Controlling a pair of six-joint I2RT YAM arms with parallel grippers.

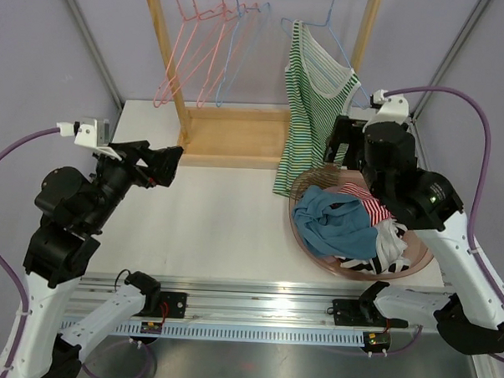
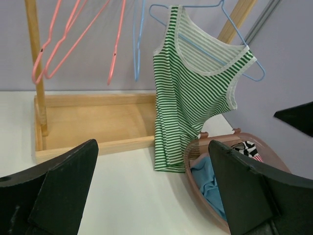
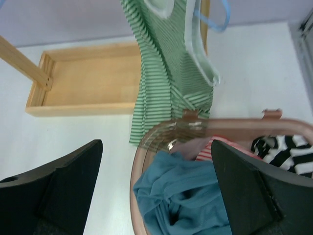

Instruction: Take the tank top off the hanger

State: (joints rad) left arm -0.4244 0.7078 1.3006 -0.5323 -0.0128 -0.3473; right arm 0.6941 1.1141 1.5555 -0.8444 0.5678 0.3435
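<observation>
Bare white bench left of the laundry basket; wooden rack tray at the far edge. Green-striped tank top on the blue hanger, hem down beside the basket's far rim, just beyond the right pincer, jaws wide apart. Left pincer likewise apart, well off. Lilac walls around.

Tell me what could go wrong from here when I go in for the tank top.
1. The tank top still hangs on the blue hanger; a straight downward tug could snag a strap or drag the hanger off the wooden rack.
2. Its lower part hangs close against the basket rim, so a low grab might catch the basket or the clothes in it instead.
</observation>
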